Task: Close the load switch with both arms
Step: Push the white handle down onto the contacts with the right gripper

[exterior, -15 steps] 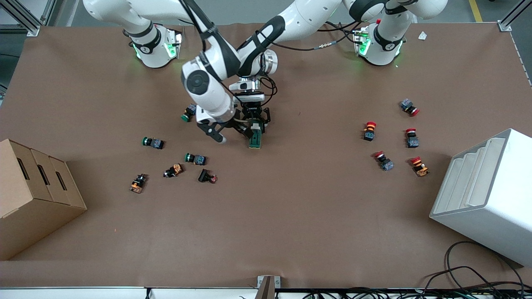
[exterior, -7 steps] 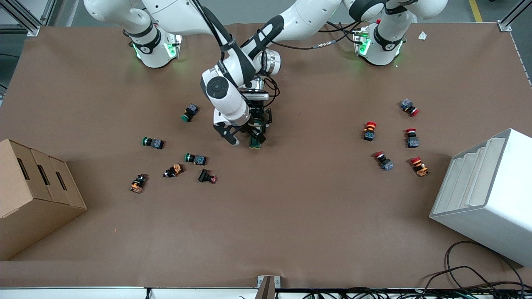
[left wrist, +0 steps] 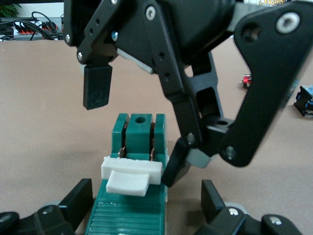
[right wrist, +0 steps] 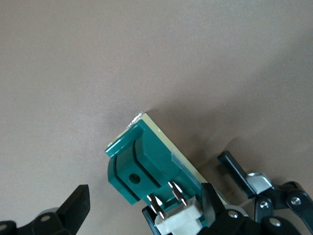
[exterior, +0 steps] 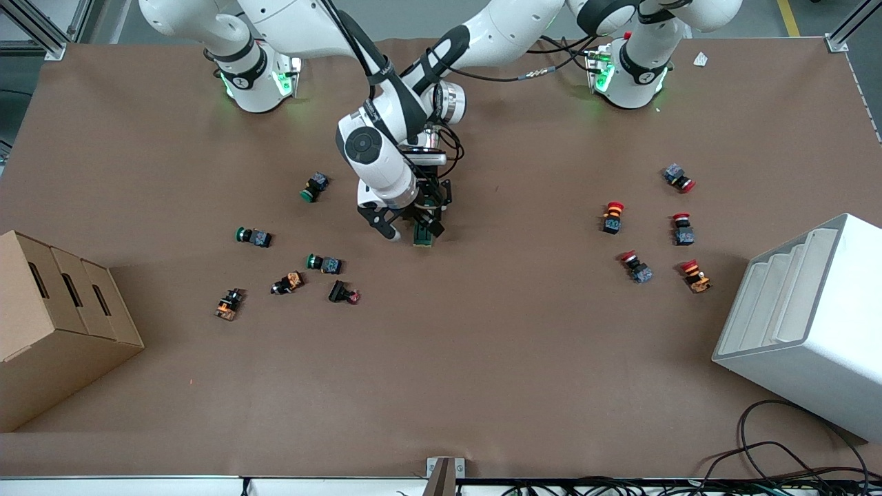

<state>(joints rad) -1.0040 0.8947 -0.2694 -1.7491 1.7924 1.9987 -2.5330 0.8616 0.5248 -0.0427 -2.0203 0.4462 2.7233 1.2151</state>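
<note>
Looking down both wrist cameras, I find the dark-green rectangular load switch (left wrist: pixel 132 210) with its cream plastic lever (left wrist: pixel 131 175) lying flat on the brown worktop (exterior: pixel 482 344). Both arms are bunched over it.

The left gripper (left wrist: pixel 146 200) sits low with its fingers (left wrist: pixel 78 198) apart and astride the switch body. One is against its side and the other is just off it, so I judge it is there to brace the switch from sliding.

The right gripper (left wrist: pixel 135 133) is also spread wide. One finger (left wrist: pixel 175 166) is beside the lever and the other hangs off to the side of the switch, over bare worktop, which I take as lining up a push.

The green-capped push-button (exterior: pixel 313 186) lies apart from the switch, toward the right arm's end.
</note>
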